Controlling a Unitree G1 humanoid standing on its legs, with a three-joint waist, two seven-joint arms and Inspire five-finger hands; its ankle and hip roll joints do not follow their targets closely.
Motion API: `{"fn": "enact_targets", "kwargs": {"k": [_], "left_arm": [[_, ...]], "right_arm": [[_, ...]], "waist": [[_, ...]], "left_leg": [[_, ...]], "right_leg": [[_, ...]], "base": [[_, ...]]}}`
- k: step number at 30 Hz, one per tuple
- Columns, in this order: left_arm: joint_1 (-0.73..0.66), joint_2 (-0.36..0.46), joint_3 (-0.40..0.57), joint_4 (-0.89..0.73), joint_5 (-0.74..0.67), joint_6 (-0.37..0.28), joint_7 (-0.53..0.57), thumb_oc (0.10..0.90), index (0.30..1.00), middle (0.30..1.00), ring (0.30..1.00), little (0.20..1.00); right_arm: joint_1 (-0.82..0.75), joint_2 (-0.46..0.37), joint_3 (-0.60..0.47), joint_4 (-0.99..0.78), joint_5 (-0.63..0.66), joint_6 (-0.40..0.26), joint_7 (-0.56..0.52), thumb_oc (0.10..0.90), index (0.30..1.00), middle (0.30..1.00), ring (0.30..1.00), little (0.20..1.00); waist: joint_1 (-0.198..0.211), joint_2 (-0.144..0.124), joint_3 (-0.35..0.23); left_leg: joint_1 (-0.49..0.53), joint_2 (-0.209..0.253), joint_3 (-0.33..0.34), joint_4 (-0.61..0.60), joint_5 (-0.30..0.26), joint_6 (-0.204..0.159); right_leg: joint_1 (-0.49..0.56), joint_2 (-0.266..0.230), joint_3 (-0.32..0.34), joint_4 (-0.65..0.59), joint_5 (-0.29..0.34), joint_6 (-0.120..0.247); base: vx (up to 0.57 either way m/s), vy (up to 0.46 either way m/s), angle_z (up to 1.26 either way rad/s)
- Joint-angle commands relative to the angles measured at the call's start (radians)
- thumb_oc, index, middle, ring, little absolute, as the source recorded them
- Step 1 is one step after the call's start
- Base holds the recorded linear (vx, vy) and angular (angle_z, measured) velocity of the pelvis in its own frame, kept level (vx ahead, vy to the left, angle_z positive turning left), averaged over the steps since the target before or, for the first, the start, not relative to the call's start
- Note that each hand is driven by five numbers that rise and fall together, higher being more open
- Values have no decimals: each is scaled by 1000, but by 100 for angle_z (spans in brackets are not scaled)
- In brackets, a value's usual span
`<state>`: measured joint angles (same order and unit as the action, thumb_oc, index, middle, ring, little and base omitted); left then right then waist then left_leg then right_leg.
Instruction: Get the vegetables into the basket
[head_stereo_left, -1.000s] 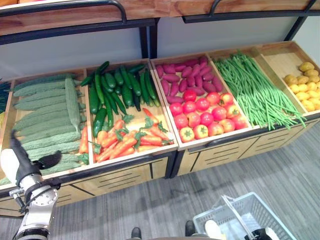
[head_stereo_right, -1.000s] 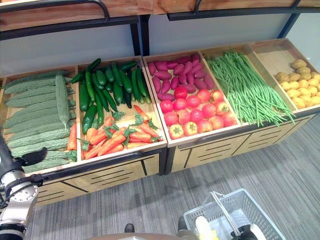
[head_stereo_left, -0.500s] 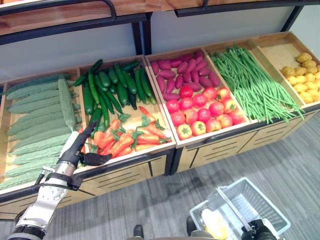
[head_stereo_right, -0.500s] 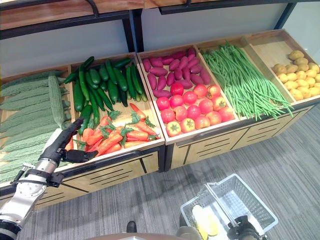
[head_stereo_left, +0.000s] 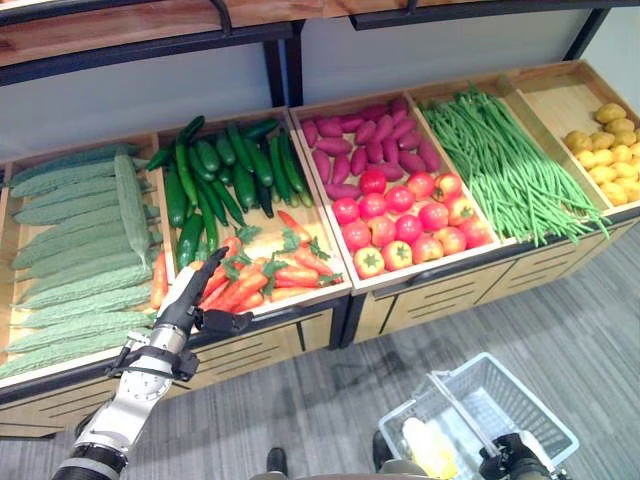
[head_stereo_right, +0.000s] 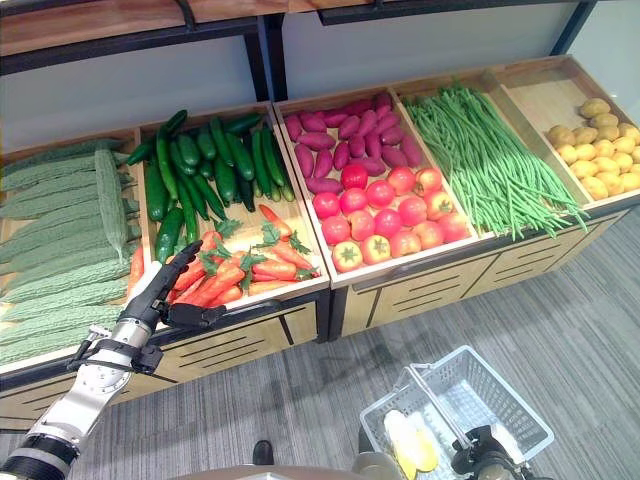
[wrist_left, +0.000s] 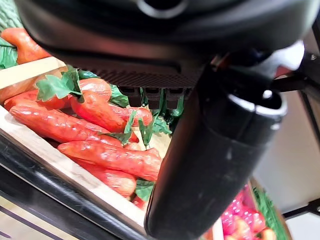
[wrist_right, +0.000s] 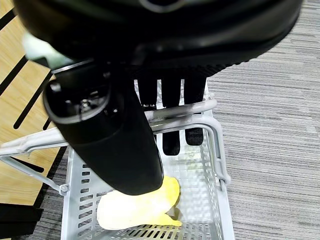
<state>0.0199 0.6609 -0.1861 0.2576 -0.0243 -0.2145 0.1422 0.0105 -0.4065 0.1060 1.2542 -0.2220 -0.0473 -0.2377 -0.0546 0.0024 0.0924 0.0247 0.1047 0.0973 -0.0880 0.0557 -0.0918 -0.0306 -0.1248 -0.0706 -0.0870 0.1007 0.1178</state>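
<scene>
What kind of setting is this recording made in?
Most likely a grocery shop's produce section, or a mock-up of one: sloped wooden display bins hold sorted carrots, tomatoes and green beans, and a white shopping basket hangs at the right hand.

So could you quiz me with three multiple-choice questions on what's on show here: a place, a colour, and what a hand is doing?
1. Where is the left hand?
A. over the carrots
B. over the potatoes
C. in the basket

2. What colour is the item in the basket?
A. red
B. yellow
C. purple

3. How is the right hand?
A. flat on the floor
B. curled round the basket handle
C. holding a tomato

Answers: 1 A, its straight fingers reach over the carrot bin's front. 2 B, a yellow item lies inside. 3 B, its fingers hook the handle.
</scene>
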Motion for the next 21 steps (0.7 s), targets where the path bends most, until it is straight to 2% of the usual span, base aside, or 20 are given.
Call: {"fn": "enact_targets", "kwargs": {"k": [1,17,18,19,20,21], "left_arm": [[-157,32,54,-11,59,-45,91,900,1000,1000,1000,1000],[-240,20,-11,81,142,-12,124,900,1000,1000,1000,1000],[-254,17,-27,106,165,-3,136,822,890,890,890,890],[-256,17,-28,108,165,-3,137,598,577,577,577,577],[-264,17,-34,125,180,2,144,400,300,300,300,300],[-274,8,-40,152,198,21,163,400,300,300,300,300]], "right_arm": [[-39,-29,39,3,-16,-7,-59,400,300,300,300,300],[-71,-33,66,-12,-20,-2,-81,400,300,300,300,300],[-81,-34,71,-6,-18,0,-86,400,300,300,300,300],[-81,-34,70,-6,-18,0,-86,400,300,300,300,300],[-85,-34,73,-6,-19,-1,-87,400,300,300,300,300],[-89,-32,79,-13,-20,-1,-92,400,300,300,300,300]], "waist": [[-10,-73,-15],[-18,-79,21],[-19,-79,23],[-19,-79,23],[-20,-79,24],[-22,-81,28]], "left_leg": [[-13,22,-23,1,-38,-24],[-47,25,-16,1,-26,-24],[-51,26,-14,1,-25,-23],[-51,26,-14,1,-25,-23],[-52,26,-14,1,-25,-23],[-57,26,-11,1,-23,-23]], "right_leg": [[-53,-70,10,0,47,80],[-95,-63,23,0,59,79],[-99,-64,24,0,61,79],[-99,-64,24,0,61,79],[-102,-64,26,0,62,79],[-109,-62,29,0,64,79]], "base": [[0,0,0],[-7,0,-3],[0,0,0],[0,0,0],[0,0,0],[0,0,0]]}}
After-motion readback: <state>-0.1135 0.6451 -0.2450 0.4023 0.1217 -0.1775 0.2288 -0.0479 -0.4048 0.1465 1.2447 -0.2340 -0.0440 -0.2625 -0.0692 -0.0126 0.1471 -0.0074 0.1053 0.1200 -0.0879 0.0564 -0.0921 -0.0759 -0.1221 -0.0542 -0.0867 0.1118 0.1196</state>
